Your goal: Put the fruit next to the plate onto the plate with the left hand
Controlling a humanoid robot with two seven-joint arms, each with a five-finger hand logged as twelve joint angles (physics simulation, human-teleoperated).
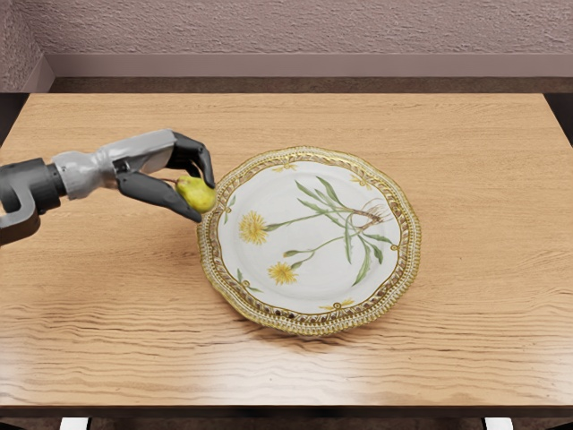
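Already the left hand [175,179] grasps the yellow pear [196,193] between dark fingers at the left rim of the flowered plate [394,269] on the bench [107,305], so carrying it inward and releasing remain.

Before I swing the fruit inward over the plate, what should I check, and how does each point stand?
1. Left hand shut on the pear: ok.
2. Pear above the plate's middle: not ok, it is at the left rim of the plate.
3. Pear clear of the table and the rim: cannot tell.
4. Plate's middle free of objects: ok.
5. Right arm out of the path: ok, not in view.
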